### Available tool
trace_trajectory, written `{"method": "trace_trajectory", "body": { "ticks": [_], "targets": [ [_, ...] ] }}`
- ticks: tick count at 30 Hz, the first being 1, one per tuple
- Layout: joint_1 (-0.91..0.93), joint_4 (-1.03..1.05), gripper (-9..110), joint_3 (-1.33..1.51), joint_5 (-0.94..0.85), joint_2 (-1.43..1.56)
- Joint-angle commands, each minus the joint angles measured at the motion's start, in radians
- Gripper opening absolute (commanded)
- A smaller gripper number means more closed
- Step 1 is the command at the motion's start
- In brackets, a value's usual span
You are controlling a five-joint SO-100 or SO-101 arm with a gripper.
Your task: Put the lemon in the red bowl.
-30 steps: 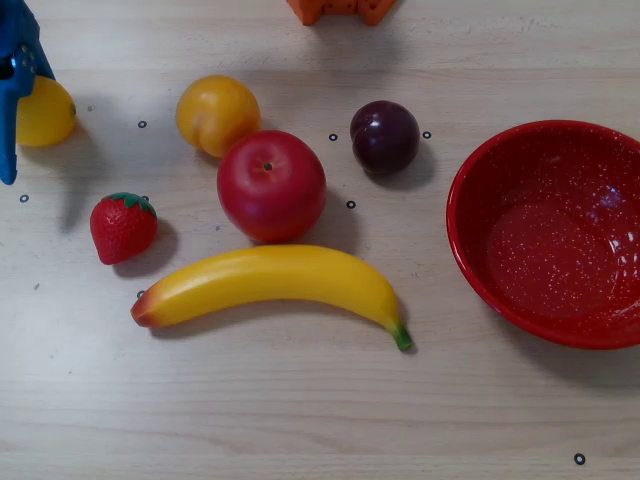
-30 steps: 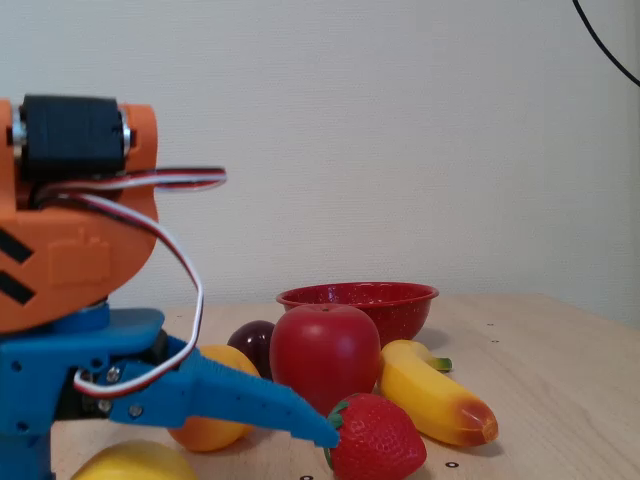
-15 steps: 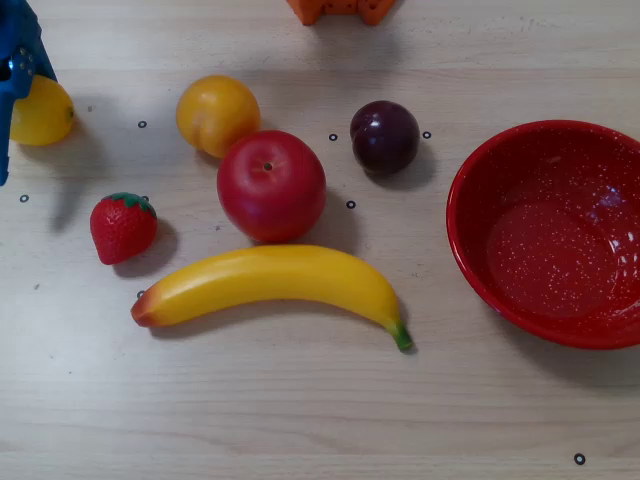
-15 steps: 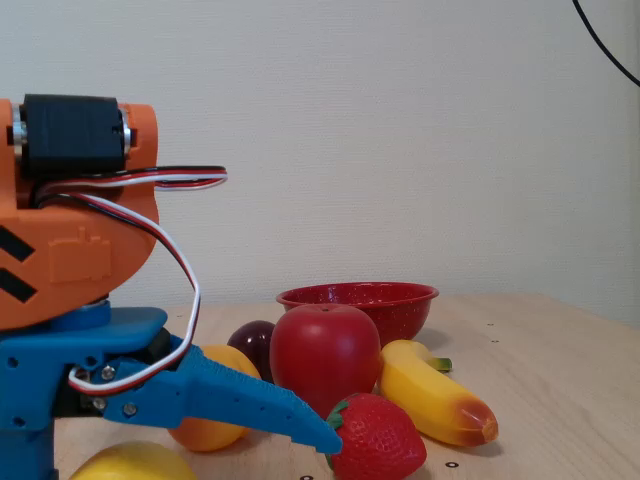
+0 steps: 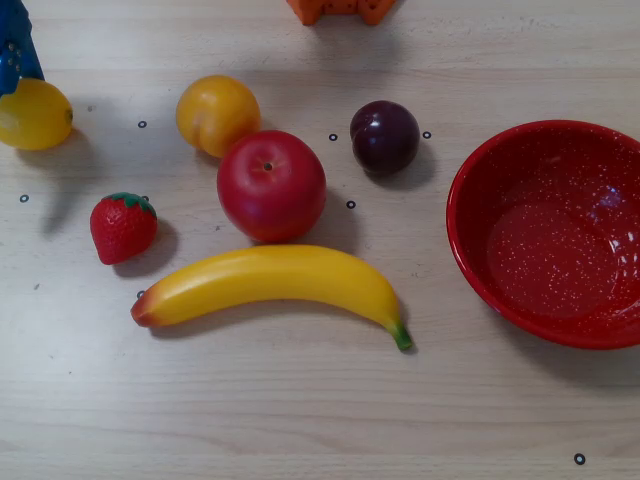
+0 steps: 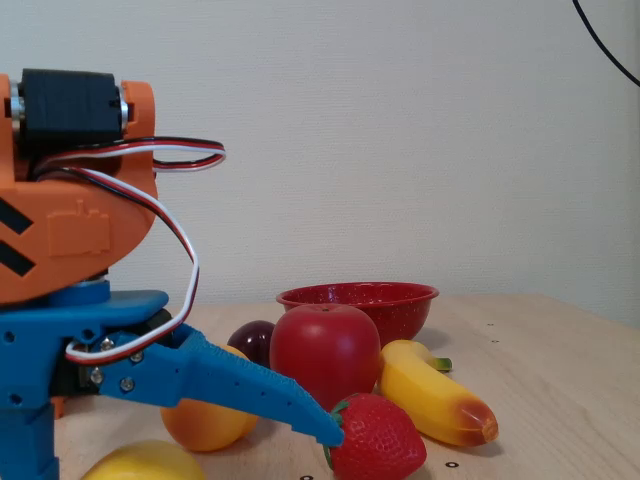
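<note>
Tool (image 6: 300, 415): blue, under an orange arm; in the fixed view one long finger (image 6: 240, 385) slopes down toward the strawberry (image 6: 375, 440), and the other points straight down at the lower left edge, so they are wide apart. In the overhead view only a blue tip (image 5: 15, 50) shows at the top left edge.
Lemon (image 5: 35, 113): on the surface at the far left of the overhead view, right under that blue tip (possibly touching; the edge cuts it off). In the fixed view it sits low (image 6: 145, 462), beneath the finger.
Strawberry (image 5: 123, 227): near the lemon, just beside the banana's blunt end.
Orange fruit (image 5: 217, 114): touching the apple (image 5: 271, 185).
Banana (image 5: 270, 280): lying just beside the apple, stem end toward the bowl.
Plum (image 5: 385, 137): between apple and bowl.
Bowl (image 5: 470, 250): red, speckled, at the right edge, well apart from the lemon.
Surface (image 5: 300, 400): pale wood.
</note>
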Motion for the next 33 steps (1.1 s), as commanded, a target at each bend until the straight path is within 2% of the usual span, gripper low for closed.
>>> {"method": "trace_trajectory", "body": {
  "ticks": [1,19,33],
  "targets": [
    [-0.009,0.091,65,-0.074,-0.031,0.064],
    [-0.037,0.091,58,-0.048,0.017,0.072],
    [-0.055,0.091,43,-0.031,0.051,0.086]
  ]
}}
